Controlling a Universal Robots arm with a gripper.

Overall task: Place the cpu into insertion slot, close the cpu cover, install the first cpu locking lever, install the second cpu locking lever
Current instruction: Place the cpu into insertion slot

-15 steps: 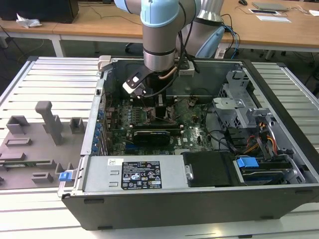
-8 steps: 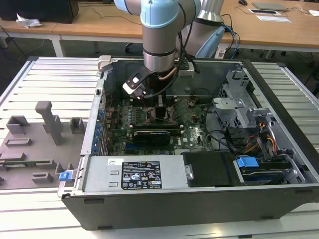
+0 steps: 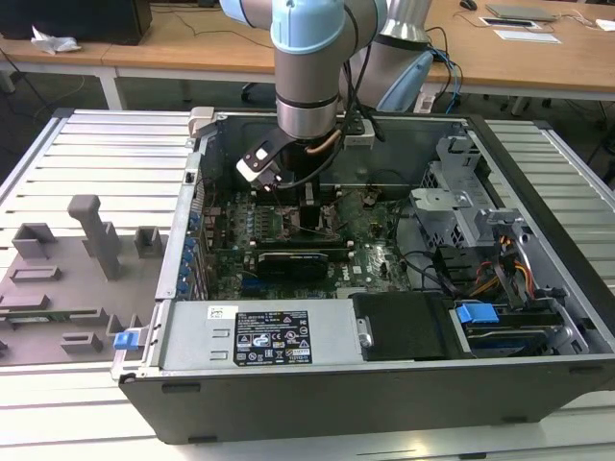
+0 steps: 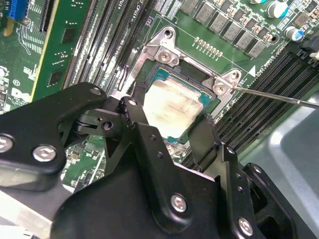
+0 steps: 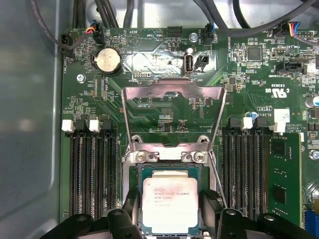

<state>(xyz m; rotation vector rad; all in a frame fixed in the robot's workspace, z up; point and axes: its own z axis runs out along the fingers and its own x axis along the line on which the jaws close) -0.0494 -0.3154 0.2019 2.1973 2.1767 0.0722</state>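
Pincer [image 4: 169, 119] fully open and astride the cpu [image 5: 170, 201]: black fingertips [image 4: 133, 110] stand beside two opposite edges of it. The cpu lies flat, silver face up, directly over the insertion slot [image 5: 167, 158]; I cannot tell whether it is fully seated. The cpu cover [image 5: 172, 91] is swung open, away from the slot on its hinge side, with bare board showing through its window. The arm [image 3: 307, 86] comes straight down above the slot, wrist vertical, into the open computer case [image 3: 288, 384] on the slatted tabletop [image 3: 96, 154].
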